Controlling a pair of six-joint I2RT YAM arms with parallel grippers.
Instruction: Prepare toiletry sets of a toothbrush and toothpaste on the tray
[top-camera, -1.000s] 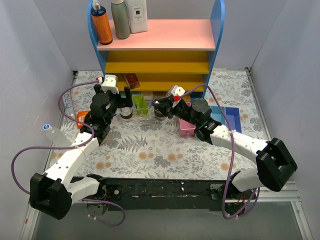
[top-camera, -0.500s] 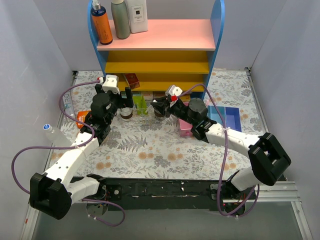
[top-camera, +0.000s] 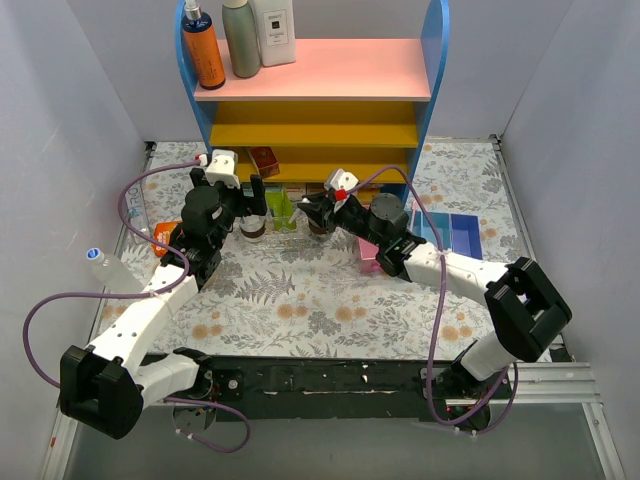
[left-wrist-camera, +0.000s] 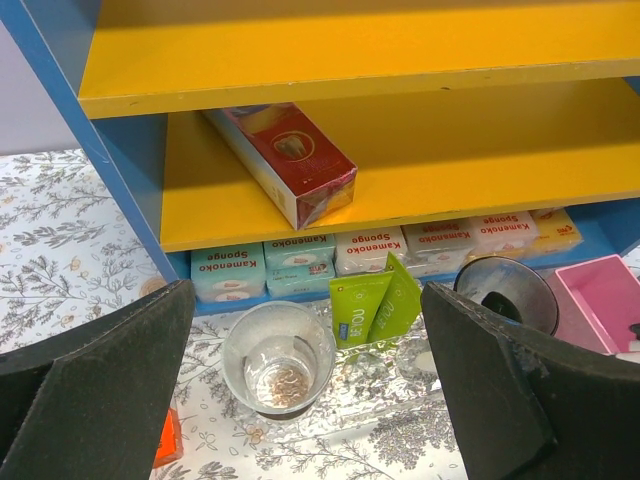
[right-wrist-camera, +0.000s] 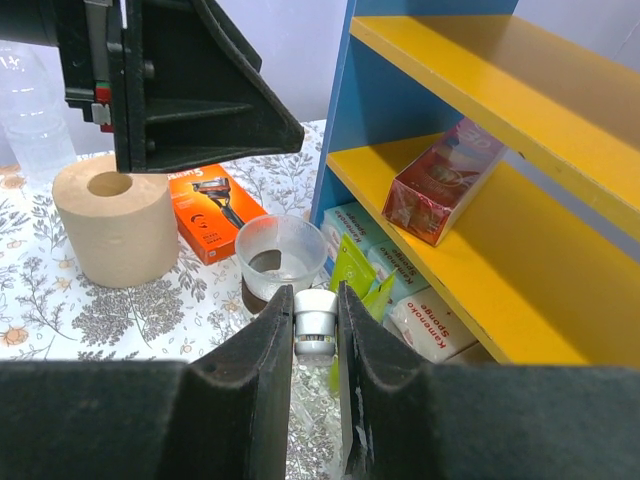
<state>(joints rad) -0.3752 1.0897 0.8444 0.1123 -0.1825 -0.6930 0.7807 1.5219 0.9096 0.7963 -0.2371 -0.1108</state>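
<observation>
Meanwhile, left end effector (left-wrist-camera: 307, 300) gapes wide while right end effector (right-wrist-camera: 315, 300) pinches a white-capped item (right-wrist-camera: 315, 325).

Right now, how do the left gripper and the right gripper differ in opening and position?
The left gripper has its fingers wide apart, nothing between them; the right gripper has them close, clamped on a small white item. The left gripper is by the clear cup, the right gripper by the darker cup. The left one faces the shelf; the right one points left.
</observation>
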